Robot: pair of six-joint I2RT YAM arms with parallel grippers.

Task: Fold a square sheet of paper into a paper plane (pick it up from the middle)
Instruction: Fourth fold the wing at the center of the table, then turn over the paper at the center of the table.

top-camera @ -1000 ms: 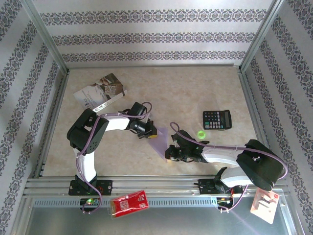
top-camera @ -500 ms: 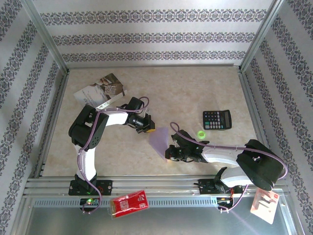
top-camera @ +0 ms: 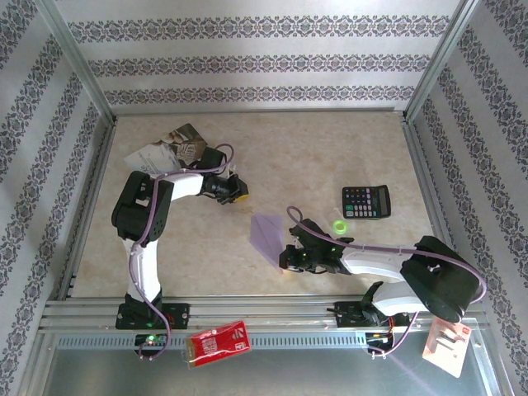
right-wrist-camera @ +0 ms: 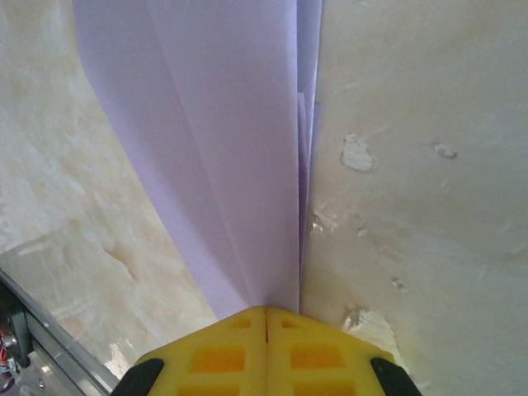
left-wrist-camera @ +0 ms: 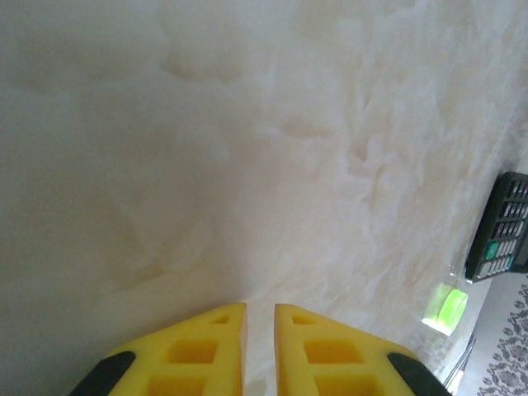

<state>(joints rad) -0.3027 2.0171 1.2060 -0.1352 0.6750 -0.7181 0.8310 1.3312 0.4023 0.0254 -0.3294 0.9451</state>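
The square sheet of paper is pale lilac and folded into a pointed, layered shape. It lies on the marbled table just left of my right arm. My right gripper is shut on its near tip. In the right wrist view the yellow fingertips meet with no gap, and the paper fans out ahead with a fold line along its right edge. My left gripper hangs apart from the paper, up and to the left. Its jaws stand slightly open over bare table, with nothing between them.
A printed booklet lies at the back left, close behind the left arm. A black calculator and a small green object sit to the right. A red packet rests below the near metal rail.
My left gripper has let go of the paper's far corner and drawn back up-left toward the booklet, its jaws parting a little. The right gripper has stayed shut on the paper.
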